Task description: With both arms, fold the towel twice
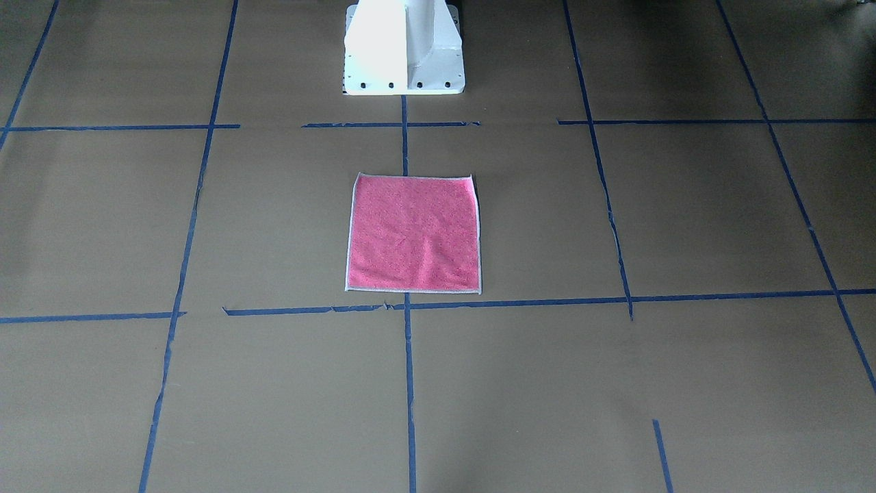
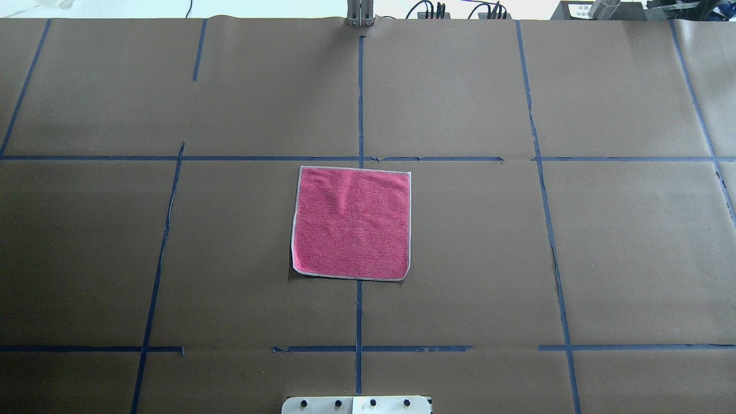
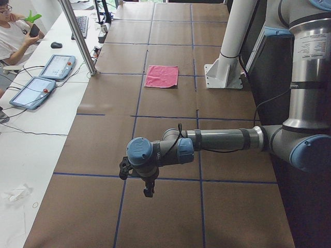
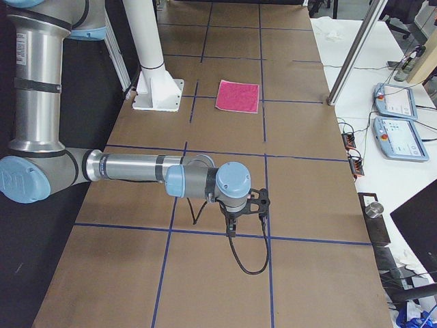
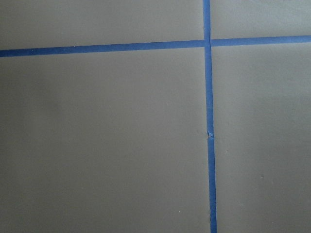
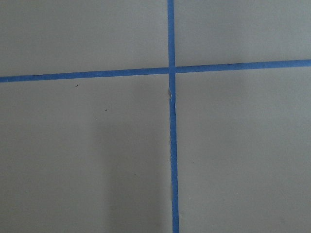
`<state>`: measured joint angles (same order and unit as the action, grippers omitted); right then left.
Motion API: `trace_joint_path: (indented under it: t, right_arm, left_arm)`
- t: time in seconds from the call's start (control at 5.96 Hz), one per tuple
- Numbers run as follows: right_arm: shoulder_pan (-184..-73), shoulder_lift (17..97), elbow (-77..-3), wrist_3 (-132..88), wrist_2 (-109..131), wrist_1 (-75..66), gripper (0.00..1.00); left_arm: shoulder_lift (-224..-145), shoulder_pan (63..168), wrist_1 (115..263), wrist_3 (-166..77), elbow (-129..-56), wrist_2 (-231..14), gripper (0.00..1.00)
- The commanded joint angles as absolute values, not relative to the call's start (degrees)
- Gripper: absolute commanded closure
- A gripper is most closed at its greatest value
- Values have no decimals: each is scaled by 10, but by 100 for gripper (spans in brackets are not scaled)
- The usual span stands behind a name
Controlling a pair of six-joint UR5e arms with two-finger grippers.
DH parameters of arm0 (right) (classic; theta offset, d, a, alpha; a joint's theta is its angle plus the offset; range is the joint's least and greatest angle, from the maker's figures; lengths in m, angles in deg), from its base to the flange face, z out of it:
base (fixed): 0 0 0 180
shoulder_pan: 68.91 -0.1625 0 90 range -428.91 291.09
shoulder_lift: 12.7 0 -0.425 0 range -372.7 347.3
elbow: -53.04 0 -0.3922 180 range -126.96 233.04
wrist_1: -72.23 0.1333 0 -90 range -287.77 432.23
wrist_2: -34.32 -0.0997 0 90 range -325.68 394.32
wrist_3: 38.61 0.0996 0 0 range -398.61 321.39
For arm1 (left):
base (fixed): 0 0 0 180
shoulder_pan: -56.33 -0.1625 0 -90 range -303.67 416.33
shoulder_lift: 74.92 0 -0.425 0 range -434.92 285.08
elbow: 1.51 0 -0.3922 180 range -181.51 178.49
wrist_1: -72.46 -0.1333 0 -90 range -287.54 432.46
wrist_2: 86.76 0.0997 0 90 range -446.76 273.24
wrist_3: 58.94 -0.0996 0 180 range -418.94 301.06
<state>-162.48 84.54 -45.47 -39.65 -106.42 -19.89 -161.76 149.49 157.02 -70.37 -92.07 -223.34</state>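
Note:
The towel (image 1: pixel 413 233) lies flat and unfolded, pink-red face up with a light grey border, on the brown table in front of the white pedestal. It also shows in the overhead view (image 2: pixel 352 222), the left side view (image 3: pixel 162 76) and the right side view (image 4: pixel 238 96). My left gripper (image 3: pixel 148 190) hangs over the table's left end, far from the towel. My right gripper (image 4: pixel 232 227) hangs over the table's right end, also far from it. Both show only in the side views, and both are open. The wrist views show only bare paper and tape.
Brown paper (image 2: pixel 460 259) with a blue tape grid (image 2: pixel 359 103) covers the table. The white pedestal base (image 1: pixel 404 51) stands behind the towel. A side desk holds tablets (image 3: pixel 54 67), and a person (image 3: pixel 13 36) sits at it. A metal post (image 3: pixel 77 36) stands at the table's far edge.

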Motion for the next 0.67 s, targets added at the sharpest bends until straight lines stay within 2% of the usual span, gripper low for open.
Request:
trace_joint_path:
  t: [0.0,0.34,0.5]
  right_arm:
    - [-1624,845,-457,-397,-1065,-199,0]
    - [-1624,837,-458,-395,-1066,-198,0]
    - [-1617,808,-457,-395,-1067,-205,0]
  left_arm:
    - [-1619,1495,1570,-704,-921,-2233,0]
    - [-1618,1495,1595,-705,-922,-2233,0]
    - [-1618,1494,1609,-702,-930,-2233,0]
